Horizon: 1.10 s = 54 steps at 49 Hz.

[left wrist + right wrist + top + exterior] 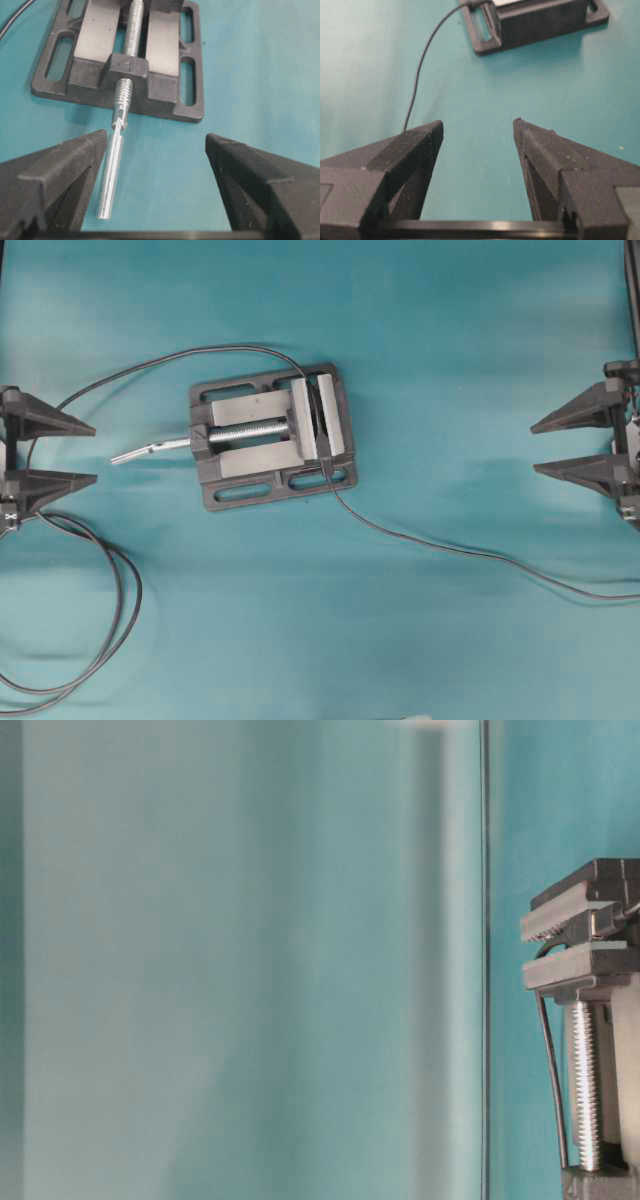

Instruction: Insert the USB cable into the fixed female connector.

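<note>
Both claws gape, right claw (535, 448) well apart from USB cable (450, 547).

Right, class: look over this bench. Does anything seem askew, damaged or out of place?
Nothing is spilled or broken. Two small oddities: the vise sits slightly turned on the mat, and its handle hangs bent at the joint rather than straight. Cables run out from the vise on both sides. Both the left gripper and right gripper are open, holding nothing.

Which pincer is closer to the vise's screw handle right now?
Left. The left pincer sits open just beyond the tip of the screw handle; the right pincer is open, far across the vise.
</note>
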Each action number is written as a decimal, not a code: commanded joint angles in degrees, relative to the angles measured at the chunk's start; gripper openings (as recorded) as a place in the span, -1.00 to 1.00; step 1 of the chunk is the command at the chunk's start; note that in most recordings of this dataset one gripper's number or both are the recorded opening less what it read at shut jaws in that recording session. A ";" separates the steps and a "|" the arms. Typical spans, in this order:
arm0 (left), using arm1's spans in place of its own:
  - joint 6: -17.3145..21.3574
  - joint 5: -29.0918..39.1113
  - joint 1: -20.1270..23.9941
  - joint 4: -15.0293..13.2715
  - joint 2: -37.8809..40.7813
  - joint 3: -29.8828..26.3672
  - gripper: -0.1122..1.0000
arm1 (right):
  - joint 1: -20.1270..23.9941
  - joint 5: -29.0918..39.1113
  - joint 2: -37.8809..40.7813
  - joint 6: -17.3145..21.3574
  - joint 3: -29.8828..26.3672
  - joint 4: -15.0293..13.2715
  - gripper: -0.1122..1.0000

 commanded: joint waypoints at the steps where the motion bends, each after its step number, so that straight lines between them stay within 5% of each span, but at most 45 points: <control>1: -0.35 -0.35 0.09 0.18 0.35 -0.62 0.95 | 0.00 0.26 0.35 0.18 -0.70 -0.18 0.36; 54: -0.35 -0.26 0.09 0.18 0.35 -0.62 0.95 | 0.00 6.86 0.35 0.44 -0.70 -0.18 0.36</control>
